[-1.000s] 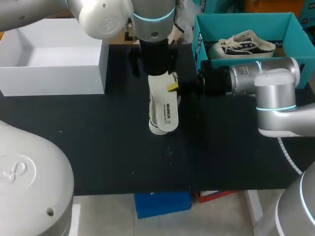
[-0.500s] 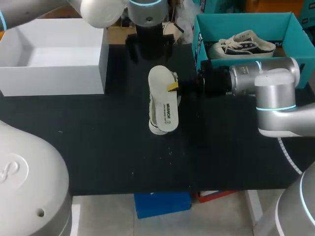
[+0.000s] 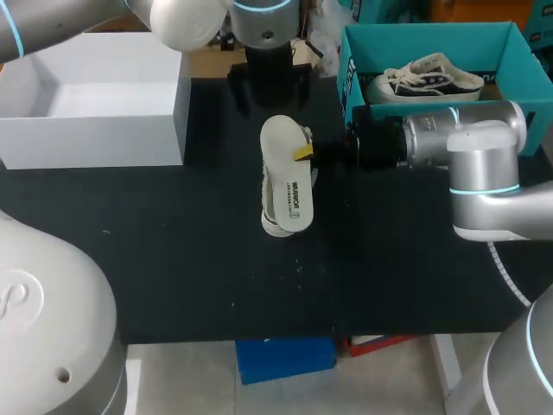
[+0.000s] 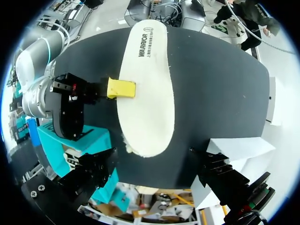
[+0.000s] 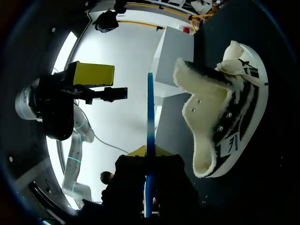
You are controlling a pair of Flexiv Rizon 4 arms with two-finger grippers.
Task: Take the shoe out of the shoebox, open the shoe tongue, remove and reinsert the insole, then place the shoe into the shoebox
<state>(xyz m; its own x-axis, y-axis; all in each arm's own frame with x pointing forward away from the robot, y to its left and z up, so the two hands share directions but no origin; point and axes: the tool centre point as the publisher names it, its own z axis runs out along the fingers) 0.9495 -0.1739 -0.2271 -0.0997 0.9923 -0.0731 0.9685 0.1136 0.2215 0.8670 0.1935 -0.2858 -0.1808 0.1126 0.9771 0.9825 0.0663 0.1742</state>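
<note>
**Insole pinched over the shoe, second hand standing free**

Head view: we are holding the insole by the middle of one long edge. The right hand is clamped on it from above and below and is reaching in level from the side. The shoe is lying on the tabletop directly under that hand's load, with one end and parts of both sides peeking out. The left hand is hanging beyond the insole's broader end, pointing down and touching nothing. The teal shoebox is sitting back beside the right hand's wrist.

Left wrist view: we are looking straight down on the insole, which is ahead of this hand. The hand's dark fingers are spread wide with nothing between them. The right hand is biting the insole's edge.

Right wrist view: the insole is showing edge-on as a thin blue line running out from between our right hand's fingers. The shoe is lying below it, its fleecy mouth gaping toward the insole.

We are judging the insole to be light, thin and floppy, so it is likely to sag away from a mid-edge pinch. A hold nearer one end should feed it in more cleanly. The shoe looks soft and light and is likely to slide when pushed, so the free hand should be bracing its collar.
</note>
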